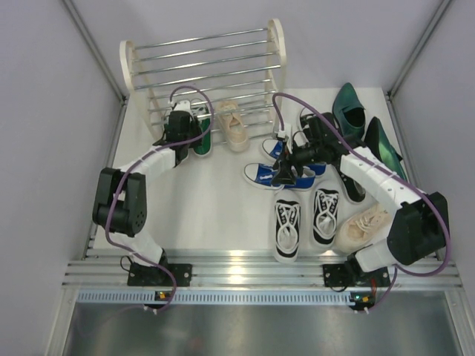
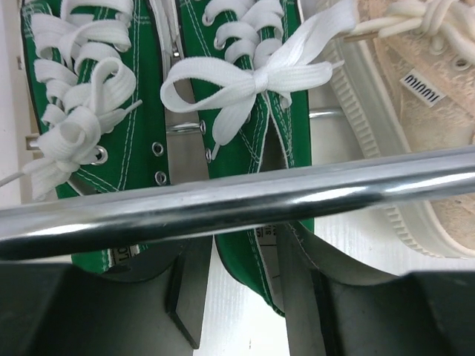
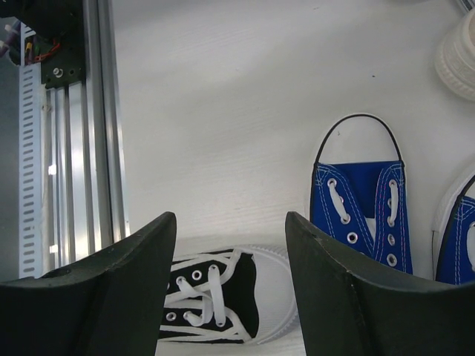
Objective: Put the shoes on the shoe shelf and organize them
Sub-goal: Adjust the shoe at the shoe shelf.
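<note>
Left tool (image 2: 245, 252): jaws apart, straddling one green sneaker (image 2: 237, 259) heel beneath a shoe shelf rod (image 2: 223, 204), apparently not gripping. Right tool (image 3: 230, 222): jaws apart, empty, above the blue sneakers.

The top external view looks steeply down from above and behind the arm bases. It covers the whole surface (image 1: 215, 211) up to the shoe shelf (image 1: 277, 44). The left wrist view sits close behind a chrome rod (image 2: 237, 199) and faces the green sneakers (image 2: 145, 96), which also appear in the overhead view. The right wrist view looks down past the right hand (image 3: 230, 222) at a blue sneaker (image 3: 360, 215).
</note>
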Action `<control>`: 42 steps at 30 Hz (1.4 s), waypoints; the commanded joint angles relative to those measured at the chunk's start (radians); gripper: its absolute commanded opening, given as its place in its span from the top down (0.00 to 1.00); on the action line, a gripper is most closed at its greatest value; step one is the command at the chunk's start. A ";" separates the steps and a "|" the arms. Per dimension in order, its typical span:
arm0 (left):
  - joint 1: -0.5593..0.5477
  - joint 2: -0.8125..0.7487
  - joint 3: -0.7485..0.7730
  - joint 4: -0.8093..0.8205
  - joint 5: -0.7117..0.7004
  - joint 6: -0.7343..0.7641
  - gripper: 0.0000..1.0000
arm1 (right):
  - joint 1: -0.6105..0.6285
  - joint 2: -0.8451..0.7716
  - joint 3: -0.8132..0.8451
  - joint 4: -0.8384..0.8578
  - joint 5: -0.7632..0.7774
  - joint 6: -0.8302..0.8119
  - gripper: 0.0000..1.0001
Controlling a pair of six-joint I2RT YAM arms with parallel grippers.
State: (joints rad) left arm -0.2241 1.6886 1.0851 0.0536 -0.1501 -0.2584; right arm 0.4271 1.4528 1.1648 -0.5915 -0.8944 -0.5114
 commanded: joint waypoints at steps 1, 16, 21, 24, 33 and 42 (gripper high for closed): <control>0.000 0.019 -0.004 0.063 -0.008 0.016 0.56 | -0.016 -0.046 -0.008 0.041 -0.037 0.007 0.39; 0.000 0.048 -0.016 0.063 -0.046 0.027 0.64 | -0.019 -0.055 -0.016 0.047 -0.038 0.020 0.39; 0.000 0.048 -0.031 0.080 -0.029 0.027 0.69 | -0.022 -0.057 -0.016 0.045 -0.038 0.022 0.39; 0.000 0.040 -0.033 0.095 -0.019 0.030 0.74 | -0.024 -0.060 -0.016 0.045 -0.038 0.022 0.39; 0.000 0.011 -0.020 0.112 -0.034 0.051 1.00 | -0.028 -0.065 -0.016 0.044 -0.038 0.022 0.39; 0.000 -0.047 -0.043 0.140 -0.164 -0.047 1.00 | -0.030 -0.071 -0.021 0.041 -0.038 0.019 0.39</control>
State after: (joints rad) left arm -0.2291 1.7058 1.0588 0.1059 -0.2230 -0.2600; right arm 0.4137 1.4208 1.1435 -0.5900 -0.9035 -0.4931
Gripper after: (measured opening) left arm 0.015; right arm 0.610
